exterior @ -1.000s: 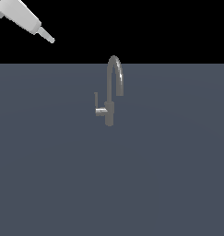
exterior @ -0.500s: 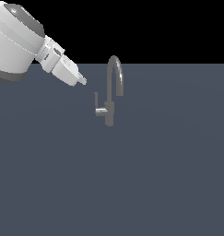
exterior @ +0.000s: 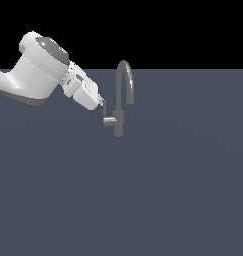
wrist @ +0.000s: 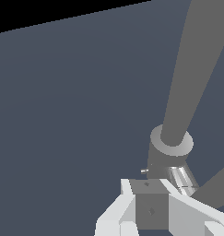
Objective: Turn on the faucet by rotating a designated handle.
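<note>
Though the white two-fingered gripper (exterior: 99,103) sits right at the thin flat grey metal lever handle (exterior: 104,107), I cannot tell whether its jaws are spread or closing; in the wrist view the white fingers (wrist: 114,214) flank a grey block that looks like the lever's end. Judging by this, the step in hand is reaching for the handle; next comes a firm contact, then a turning push about the stub. Behind it stands the small grey brushed-metal faucet (exterior: 120,120), upright on the dark grey surface (exterior: 168,190), its gooseneck spout arching high
</note>
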Available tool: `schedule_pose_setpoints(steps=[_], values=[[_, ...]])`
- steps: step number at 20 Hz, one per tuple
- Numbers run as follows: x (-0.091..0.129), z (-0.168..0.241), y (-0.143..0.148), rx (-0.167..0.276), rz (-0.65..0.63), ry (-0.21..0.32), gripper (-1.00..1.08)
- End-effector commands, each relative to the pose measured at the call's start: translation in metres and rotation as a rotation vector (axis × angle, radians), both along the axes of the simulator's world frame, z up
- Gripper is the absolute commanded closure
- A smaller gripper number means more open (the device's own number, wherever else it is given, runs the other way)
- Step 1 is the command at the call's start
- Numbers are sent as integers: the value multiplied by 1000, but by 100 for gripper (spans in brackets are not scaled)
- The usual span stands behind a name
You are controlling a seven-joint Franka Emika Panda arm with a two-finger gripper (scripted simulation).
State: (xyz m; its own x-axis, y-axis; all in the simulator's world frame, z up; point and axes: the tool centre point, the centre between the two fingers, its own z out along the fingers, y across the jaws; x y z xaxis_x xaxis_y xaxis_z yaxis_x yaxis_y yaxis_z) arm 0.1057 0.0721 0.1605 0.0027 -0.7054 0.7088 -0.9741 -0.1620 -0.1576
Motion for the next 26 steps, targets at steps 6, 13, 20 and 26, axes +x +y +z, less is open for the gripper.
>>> schedule_pose_setpoints(steps=[6, 13, 20, 26], values=[[-5, -1, -2, 2, -3, 0, 108], [-24, 3, -6, 2, -3, 0, 108], [-44, 8, -11, 2, -2, 0, 108], [-51, -1, -10, 3, 5, 2, 108]])
